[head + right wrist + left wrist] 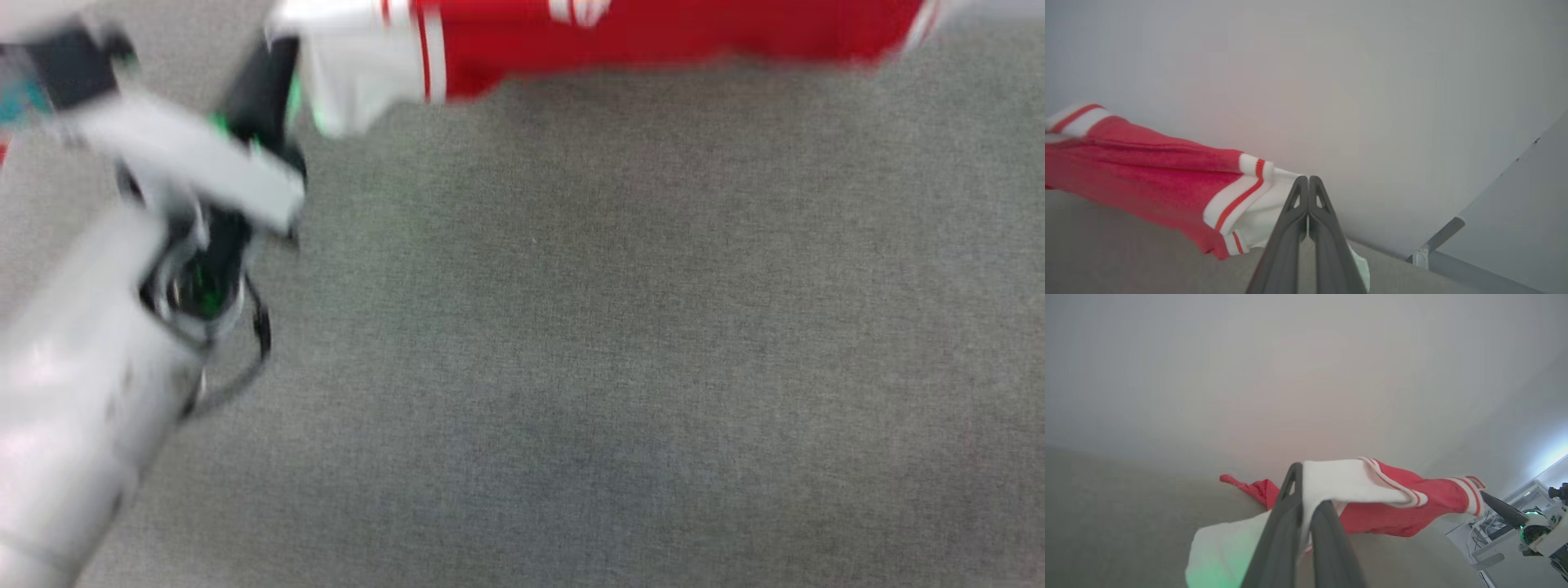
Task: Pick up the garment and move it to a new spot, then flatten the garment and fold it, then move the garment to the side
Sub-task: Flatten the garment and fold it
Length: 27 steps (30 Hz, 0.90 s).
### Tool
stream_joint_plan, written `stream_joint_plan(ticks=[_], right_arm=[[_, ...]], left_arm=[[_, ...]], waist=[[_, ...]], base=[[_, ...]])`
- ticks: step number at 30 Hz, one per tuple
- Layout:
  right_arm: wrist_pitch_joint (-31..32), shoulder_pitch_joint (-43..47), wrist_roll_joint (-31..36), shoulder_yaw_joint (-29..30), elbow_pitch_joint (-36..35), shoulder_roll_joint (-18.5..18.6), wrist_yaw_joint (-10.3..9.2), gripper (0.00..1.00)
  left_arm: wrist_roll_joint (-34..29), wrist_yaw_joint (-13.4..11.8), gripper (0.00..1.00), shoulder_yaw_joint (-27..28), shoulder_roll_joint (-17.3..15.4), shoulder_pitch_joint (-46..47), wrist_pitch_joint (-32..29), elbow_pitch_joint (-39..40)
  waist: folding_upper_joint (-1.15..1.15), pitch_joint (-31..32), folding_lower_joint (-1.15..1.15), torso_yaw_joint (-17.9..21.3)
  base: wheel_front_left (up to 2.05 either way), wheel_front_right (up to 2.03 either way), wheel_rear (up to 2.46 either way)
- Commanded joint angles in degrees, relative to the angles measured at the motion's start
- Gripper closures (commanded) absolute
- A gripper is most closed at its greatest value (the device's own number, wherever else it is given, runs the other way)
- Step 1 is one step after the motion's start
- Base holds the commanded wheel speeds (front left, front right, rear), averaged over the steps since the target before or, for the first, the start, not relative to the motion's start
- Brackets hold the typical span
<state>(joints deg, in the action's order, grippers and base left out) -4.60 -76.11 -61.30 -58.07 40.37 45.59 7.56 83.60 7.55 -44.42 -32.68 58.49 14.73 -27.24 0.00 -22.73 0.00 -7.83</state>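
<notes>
1. Along the top edge of the head view, the garment (653,37) stretches sideways as a red band with red-and-white striped trim, above the grey surface (571,367). The arm and garment in that view are smeared with blur.
2. My left gripper (1308,486) is clamped on a white sleeve (1339,482). The cloth passes between my two dark fingers, and its loose end hangs below them, tinted green.
3. My left forearm (73,392) rises from the lower left of the head view, and the dark fingers beyond it end at that white sleeve in the upper left.
4. My right gripper (1307,179) has its fingers pressed together, tips touching, with a thin strip of white cloth pinched between them lower down. It holds the other white sleeve (1265,208), just beside the striped cuff.
5. From the left wrist view, the red body sags between my two grips, and my right gripper's dark finger meets the far striped cuff.
6. A red tail (1249,488) reaches down toward the grey surface. Whether it touches, I cannot tell.
7. Behind the garment, both wrist views show a pale wall (1372,81).
</notes>
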Motion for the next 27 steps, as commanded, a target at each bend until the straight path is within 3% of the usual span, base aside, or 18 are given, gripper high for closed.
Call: stream_joint_plan(ticks=[1, 11, 19, 27], right_arm=[[0.19, 0.96, -0.49, 0.14, -0.19, 1.26, -0.14, 1.00], [8.68, 27.60, -7.63, 4.77, -24.29, 15.34, -0.14, 1.00], [13.66, 44.38, -9.74, 10.61, -38.56, 23.42, -0.12, 1.00], [18.98, 59.25, -11.53, 15.39, -49.87, 29.44, -0.12, 1.00]], left_arm=[[0.16, -0.20, 1.00, 0.14, -0.85, -1.10, 0.44, 0.27], [2.66, -0.20, 1.00, 1.21, -7.86, -22.26, 0.52, 16.37], [-0.60, -0.19, 1.00, 0.47, -12.25, -32.74, 0.50, 25.04], [-1.72, -0.19, 1.00, 3.63, -16.18, -42.93, 0.49, 30.90]], waist=[[0.00, 0.51, 0.00, 0.09], [0.00, 2.64, 0.00, 0.21], [0.00, 4.74, 0.00, 1.47], [0.00, 7.70, 0.00, 2.89]], base=[[0.00, 0.00, 0.00], [0.00, 0.00, 0.00], [0.00, 0.00, 0.00], [0.00, 0.00, 0.00]])
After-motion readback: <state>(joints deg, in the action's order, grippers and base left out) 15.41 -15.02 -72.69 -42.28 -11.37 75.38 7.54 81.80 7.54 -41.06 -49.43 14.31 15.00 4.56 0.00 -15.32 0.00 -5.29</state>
